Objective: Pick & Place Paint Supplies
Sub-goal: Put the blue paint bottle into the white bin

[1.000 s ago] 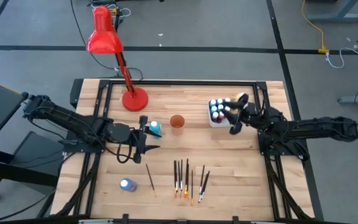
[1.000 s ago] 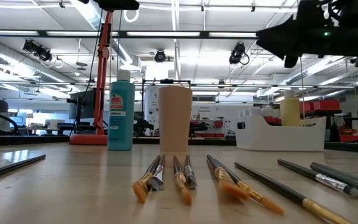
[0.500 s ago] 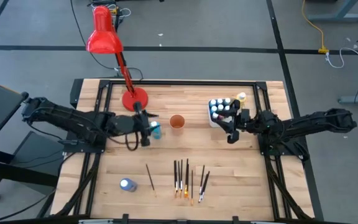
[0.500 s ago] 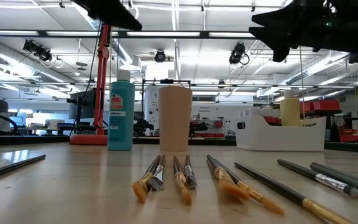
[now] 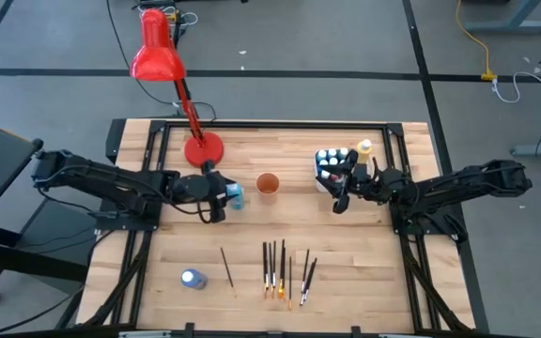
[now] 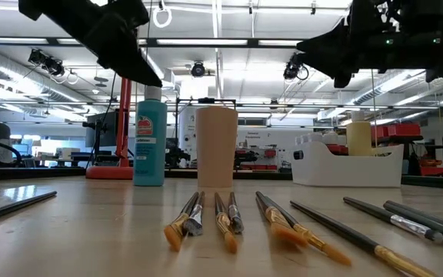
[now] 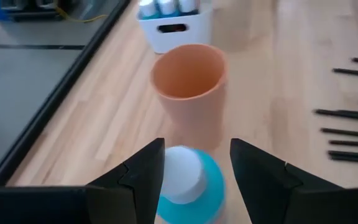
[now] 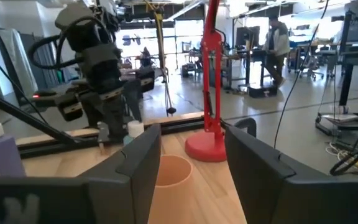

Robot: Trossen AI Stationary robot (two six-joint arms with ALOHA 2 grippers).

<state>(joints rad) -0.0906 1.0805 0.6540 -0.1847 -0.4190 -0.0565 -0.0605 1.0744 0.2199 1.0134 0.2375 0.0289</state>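
My left gripper (image 7: pixel 196 171) has its fingers (image 7: pixel 143 168) spread, one on each side of the white cap of the blue paint bottle (image 7: pixel 188 186), with a gap showing only on the right side, so nothing is clamped. The bottle stands upright on the wooden table (image 5: pixel 364 244), just beside the orange cup (image 7: pixel 190 87), which is also upright and empty. In the high view that gripper (image 5: pixel 222 195) sits directly over the bottle (image 5: pixel 235 194), near the round base of the red lamp (image 5: pixel 203 148).

My right gripper (image 8: pixel 191 155) is parted too, and holds nothing; between its fingers (image 8: pixel 143 158) I see only the cup (image 8: pixel 171 177) and the lamp's base beyond. From above it (image 5: pixel 338 194) hovers just in front of the white tub (image 5: pixel 319 182), which carries a cluster of small bottles (image 5: pixel 332 161), dark and white-capped. A yellow bottle (image 5: pixel 365 146) stands in the right end of the tub.

Nearer the front edge, the paintbrushes (image 5: pixel 285 268) lie roughly side by side, with one brush (image 5: pixel 226 267) apart from them. Another blue bottle (image 5: pixel 192 278) lies near that lone brush. From table height the brushes (image 6: pixel 283 223) point their orange-yellow ends toward the camera, and the upright bottle (image 6: pixel 150 138) and cup (image 6: pixel 216 146) stand behind them.

A person (image 8: pixel 277 43) is in the room beyond the table.
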